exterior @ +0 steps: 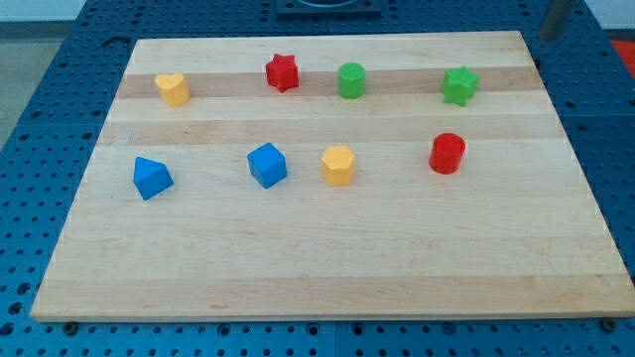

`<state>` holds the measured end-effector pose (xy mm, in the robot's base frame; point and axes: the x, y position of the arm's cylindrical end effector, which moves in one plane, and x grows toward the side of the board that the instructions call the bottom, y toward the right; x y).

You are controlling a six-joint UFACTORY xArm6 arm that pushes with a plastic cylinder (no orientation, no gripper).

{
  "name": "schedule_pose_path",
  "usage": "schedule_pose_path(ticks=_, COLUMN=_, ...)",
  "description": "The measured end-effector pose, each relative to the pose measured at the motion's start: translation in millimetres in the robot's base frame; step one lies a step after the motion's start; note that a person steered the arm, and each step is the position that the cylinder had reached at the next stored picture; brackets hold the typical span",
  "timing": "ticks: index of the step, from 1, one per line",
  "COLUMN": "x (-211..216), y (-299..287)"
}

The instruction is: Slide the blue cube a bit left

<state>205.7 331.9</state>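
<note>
The blue cube (pixel 267 165) sits on the wooden board (pixel 327 268), left of centre. A yellow hexagonal block (pixel 338 165) is close on its right, and a blue wedge-shaped block (pixel 152 178) lies farther to its left. My rod shows at the view's top right, past the board's far right corner, and my tip (pixel 549 38) is far from the blue cube and touches no block.
Along the view's top stand a yellow heart (pixel 172 88), a red star (pixel 282 71), a green cylinder (pixel 351 80) and a green star (pixel 460 85). A red cylinder (pixel 447 153) stands at the right. Blue perforated table surrounds the board.
</note>
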Motion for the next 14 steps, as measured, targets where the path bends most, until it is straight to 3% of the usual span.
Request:
schedule_pose_path(ticks=3, x=35.9, y=13.1)
schedule_pose_path(ticks=5, x=90.0, y=-13.3)
schedule_pose_path(ticks=6, x=141.9, y=13.0)
schedule_pose_path(ticks=7, x=165.0, y=13.5)
schedule_pose_path(ticks=9, x=314.2, y=-4.7)
schedule_pose_path(ticks=10, x=344.5, y=-105.4)
schedule_pose_path(ticks=11, x=348.3, y=-211.4)
schedule_pose_path(ticks=12, x=330.9, y=-278.5)
schedule_pose_path(ticks=14, x=285.6, y=-312.4)
